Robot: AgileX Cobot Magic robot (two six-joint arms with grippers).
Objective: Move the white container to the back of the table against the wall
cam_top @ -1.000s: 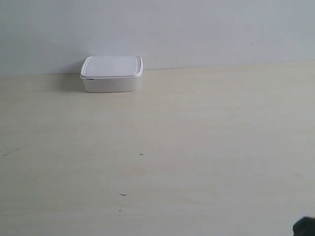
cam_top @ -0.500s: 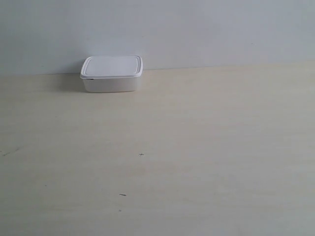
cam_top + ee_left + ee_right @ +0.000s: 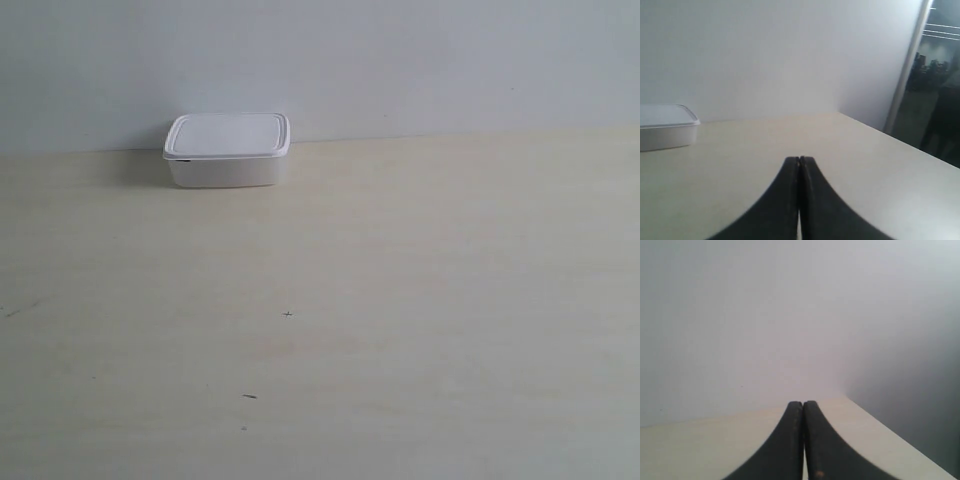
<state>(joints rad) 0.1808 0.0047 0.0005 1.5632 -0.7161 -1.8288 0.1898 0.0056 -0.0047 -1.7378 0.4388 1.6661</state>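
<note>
The white container (image 3: 227, 150), lid on, stands on the table (image 3: 400, 300) at its back, touching or almost touching the wall (image 3: 400, 60). The left wrist view also catches the white container (image 3: 665, 126) far off to one side, by the wall (image 3: 765, 55). My left gripper (image 3: 799, 159) is shut on nothing, its black fingers pressed together above the bare table (image 3: 740, 165). Just as empty, my right gripper (image 3: 803, 403) is shut and faces the wall (image 3: 765, 315) near a table (image 3: 700, 445) corner. No arm shows in the exterior view.
A few tiny dark specks (image 3: 288, 314) mark the tabletop. In the left wrist view the table's side edge (image 3: 920, 150) runs past a doorway or glass panel (image 3: 940, 90) with a dim room behind. The right wrist view shows the table's corner (image 3: 845, 399) and a drop beyond.
A dark arm part at the exterior view's bottom right corner one second ago has left the frame. The white container has not moved.
</note>
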